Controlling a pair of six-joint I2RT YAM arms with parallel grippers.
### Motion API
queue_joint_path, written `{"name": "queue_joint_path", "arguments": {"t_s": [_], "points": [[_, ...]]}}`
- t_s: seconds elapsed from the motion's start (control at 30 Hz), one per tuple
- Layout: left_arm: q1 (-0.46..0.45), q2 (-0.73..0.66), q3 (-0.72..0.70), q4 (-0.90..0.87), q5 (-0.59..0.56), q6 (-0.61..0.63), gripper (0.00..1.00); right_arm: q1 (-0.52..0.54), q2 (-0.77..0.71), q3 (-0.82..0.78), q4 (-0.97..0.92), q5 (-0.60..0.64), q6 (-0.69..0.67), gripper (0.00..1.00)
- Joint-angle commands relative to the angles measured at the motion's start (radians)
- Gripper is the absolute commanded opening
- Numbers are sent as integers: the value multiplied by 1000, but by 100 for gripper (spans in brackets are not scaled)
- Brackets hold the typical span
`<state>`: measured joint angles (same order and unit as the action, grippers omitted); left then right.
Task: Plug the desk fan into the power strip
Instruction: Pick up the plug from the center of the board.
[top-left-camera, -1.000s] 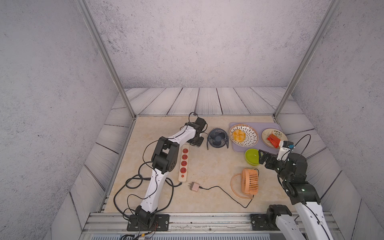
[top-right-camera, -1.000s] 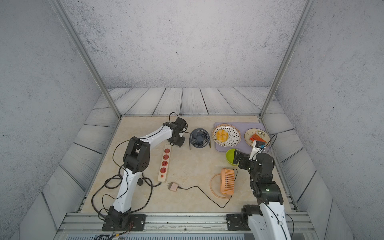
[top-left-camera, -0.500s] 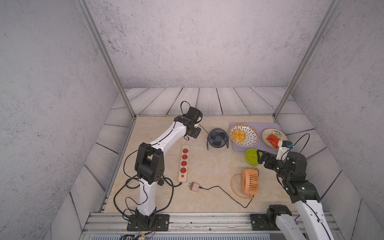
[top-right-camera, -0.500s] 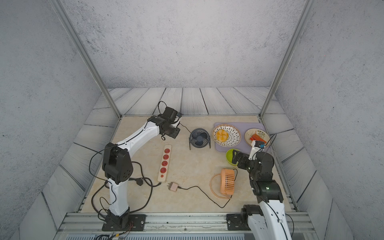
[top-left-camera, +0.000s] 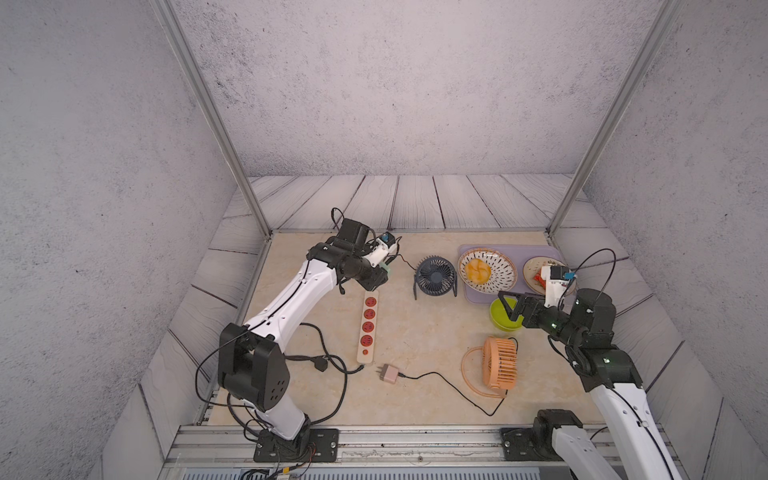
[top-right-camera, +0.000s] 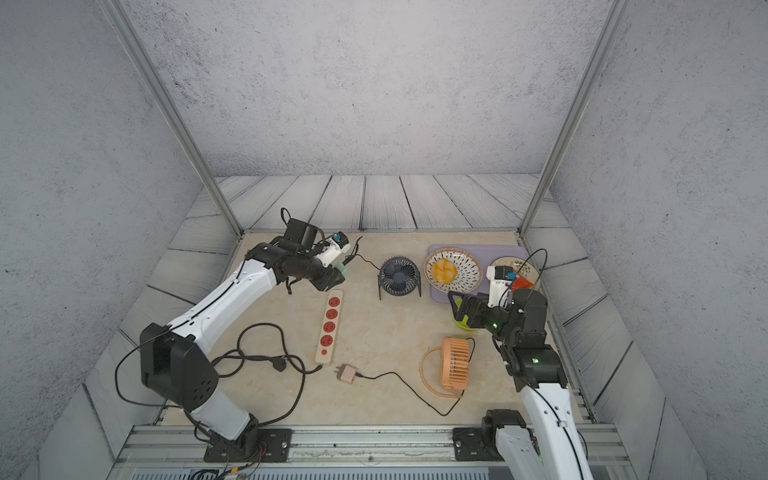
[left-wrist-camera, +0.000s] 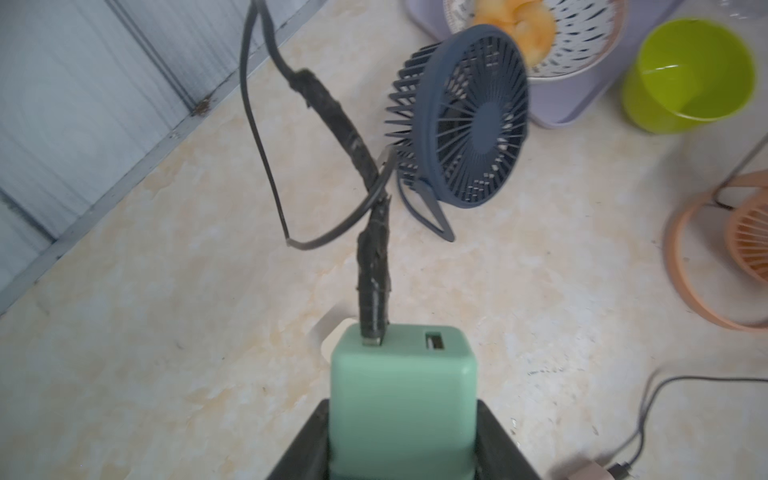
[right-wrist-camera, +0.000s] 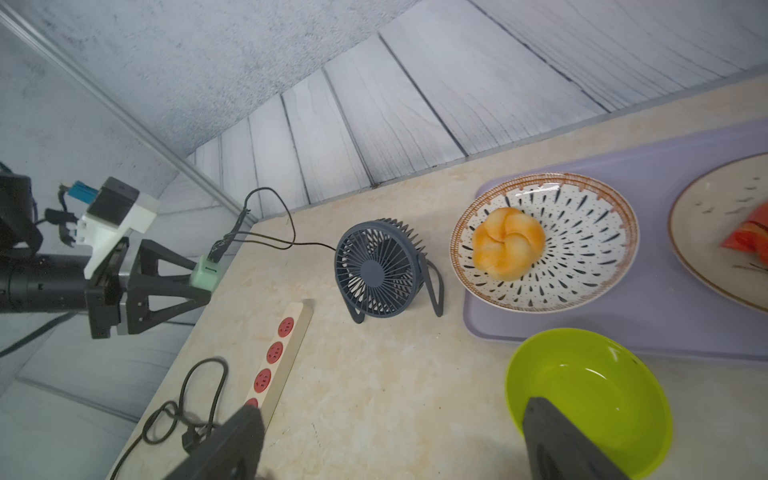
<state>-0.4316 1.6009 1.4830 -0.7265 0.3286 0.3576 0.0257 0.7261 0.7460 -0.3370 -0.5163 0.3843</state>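
The dark blue desk fan stands upright near the back of the table. Its black cord runs to a mint-green plug adapter. My left gripper is shut on that adapter and holds it above the table, just beyond the far end of the power strip. The strip lies flat with its red sockets up. My right gripper hangs open over a lime-green bowl, holding nothing.
An orange fan lies at the front right, its cord ending in a pink adapter. A purple tray carries a plate with a bun and a second plate. The strip's black cord coils at the front left.
The left arm's elbow has swung down and to the left, and its gripper with the green adapter has drawn a little away from the blue fan. The right arm has moved its gripper a little to the left.
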Motion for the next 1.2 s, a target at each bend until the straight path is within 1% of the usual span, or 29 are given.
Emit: {"name": "queue_joint_path", "arguments": {"t_s": [0.0,0.1,0.23,0.3,0.37,0.4,0.47,0.53,0.6,0.67,0.73,0.83,0.93,1.03,1.17], "points": [[20,-66,-51,-17,195,133,21,37,18,16,88,-124,-56,91],[22,-100,-80,-59,233,220,19,76,13,1,153,-168,-114,91],[22,-106,-51,-182,277,375,11,120,-3,1,205,-229,-223,91],[22,-109,-54,-225,299,472,11,144,-1,8,212,-252,-266,91],[20,-112,-45,-309,328,604,13,166,8,24,198,-280,-306,91],[20,-115,-38,-348,337,650,14,175,14,35,192,-298,-323,91],[18,-122,-33,-378,334,692,14,198,29,50,191,-327,-346,91],[13,-130,-37,-390,317,719,12,233,54,56,214,-341,-344,91],[-1,-137,-35,-406,288,743,11,290,88,65,222,-346,-344,91],[-16,-144,-29,-425,258,762,11,366,130,82,206,-354,-371,91],[-26,-149,-25,-438,265,772,11,433,166,90,215,-348,-411,91],[-48,-155,-33,-429,287,734,11,498,189,55,301,-327,-420,92],[-83,-164,-35,-413,297,693,11,531,219,27,387,-310,-406,92],[-106,-164,-32,-391,319,652,11,573,260,27,404,-275,-445,91],[-137,-157,-9,-392,320,618,11,604,300,32,437,-195,-490,88]]}}
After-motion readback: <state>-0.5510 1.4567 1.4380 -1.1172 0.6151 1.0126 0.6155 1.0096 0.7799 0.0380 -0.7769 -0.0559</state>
